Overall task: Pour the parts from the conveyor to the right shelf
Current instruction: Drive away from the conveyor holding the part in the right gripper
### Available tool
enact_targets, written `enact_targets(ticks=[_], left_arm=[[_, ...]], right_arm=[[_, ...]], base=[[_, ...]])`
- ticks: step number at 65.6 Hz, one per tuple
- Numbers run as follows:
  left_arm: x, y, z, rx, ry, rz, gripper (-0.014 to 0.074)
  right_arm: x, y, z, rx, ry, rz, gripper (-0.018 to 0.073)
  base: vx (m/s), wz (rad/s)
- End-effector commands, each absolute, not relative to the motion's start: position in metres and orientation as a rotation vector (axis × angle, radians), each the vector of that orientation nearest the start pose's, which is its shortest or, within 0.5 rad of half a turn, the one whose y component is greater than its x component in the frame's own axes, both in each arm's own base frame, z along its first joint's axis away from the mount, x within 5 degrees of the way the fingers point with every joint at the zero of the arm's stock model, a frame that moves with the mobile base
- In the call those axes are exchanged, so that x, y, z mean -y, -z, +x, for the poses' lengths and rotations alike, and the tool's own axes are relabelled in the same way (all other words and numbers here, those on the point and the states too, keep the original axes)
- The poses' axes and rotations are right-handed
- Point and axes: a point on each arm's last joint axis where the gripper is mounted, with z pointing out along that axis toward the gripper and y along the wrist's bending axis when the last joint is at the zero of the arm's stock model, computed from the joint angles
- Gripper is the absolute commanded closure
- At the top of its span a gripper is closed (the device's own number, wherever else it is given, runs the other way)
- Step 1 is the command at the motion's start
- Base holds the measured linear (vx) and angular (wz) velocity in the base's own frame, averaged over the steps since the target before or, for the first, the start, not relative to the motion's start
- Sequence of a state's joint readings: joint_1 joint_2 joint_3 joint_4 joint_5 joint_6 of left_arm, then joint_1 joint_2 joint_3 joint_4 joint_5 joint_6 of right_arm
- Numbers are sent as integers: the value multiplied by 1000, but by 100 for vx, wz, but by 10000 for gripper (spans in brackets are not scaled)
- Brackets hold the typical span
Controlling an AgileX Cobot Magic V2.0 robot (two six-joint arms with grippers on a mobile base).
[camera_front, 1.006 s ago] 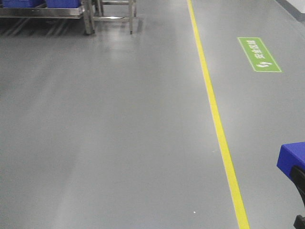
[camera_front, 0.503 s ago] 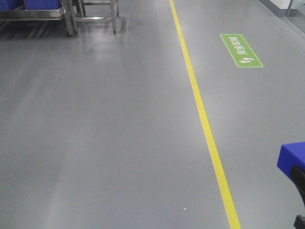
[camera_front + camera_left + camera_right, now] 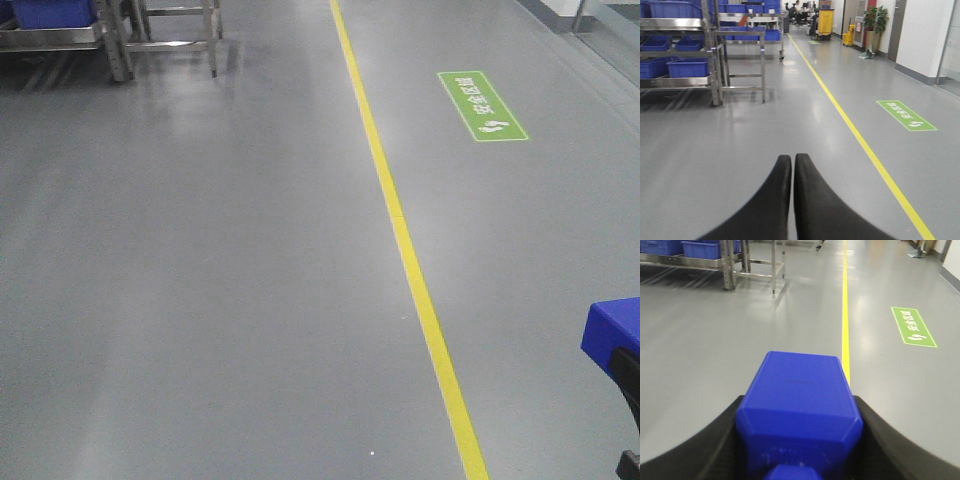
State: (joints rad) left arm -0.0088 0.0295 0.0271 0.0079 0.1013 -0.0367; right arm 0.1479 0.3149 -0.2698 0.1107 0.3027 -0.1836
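Note:
My right gripper (image 3: 799,407) is shut on a bright-blue cube part (image 3: 799,390), held above the floor with a black finger on each side. The front view catches that part (image 3: 612,335) at the lower right edge, with a black finger (image 3: 630,375) below it. My left gripper (image 3: 792,159) is shut with nothing in it, fingertips touching. A steel-framed shelf with blue bins (image 3: 677,52) stands far ahead on the left, also in the front view (image 3: 45,25) and the right wrist view (image 3: 690,252). The conveyor is out of view.
A bare steel-legged table (image 3: 742,55) stands beside the shelf. A yellow line (image 3: 400,230) runs along the glossy grey floor, with a green floor sign (image 3: 482,105) to its right. A white wall (image 3: 930,35) and potted plant (image 3: 872,22) lie far right.
In the front view the shelf, the yellow line and the green sign have slid to the left. The blue part stays at the same spot in the frame.

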Motion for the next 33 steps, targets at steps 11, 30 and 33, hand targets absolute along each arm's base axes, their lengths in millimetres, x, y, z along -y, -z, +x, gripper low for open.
enact_targets(ticks=[11, 30, 33], left_arm=[[1, -206, 60, -1559, 47, -24, 603], [1, -206, 60, -1559, 47, -24, 603], [1, -206, 60, -1559, 47, -24, 603]], right_arm=[[-14, -273, 82, -1710, -63, -220, 561], [-14, -273, 82, -1710, -63, -220, 561], [-14, -273, 82, -1710, -63, -220, 561]], base=[[19, -27], [24, -28], [28, -27]])
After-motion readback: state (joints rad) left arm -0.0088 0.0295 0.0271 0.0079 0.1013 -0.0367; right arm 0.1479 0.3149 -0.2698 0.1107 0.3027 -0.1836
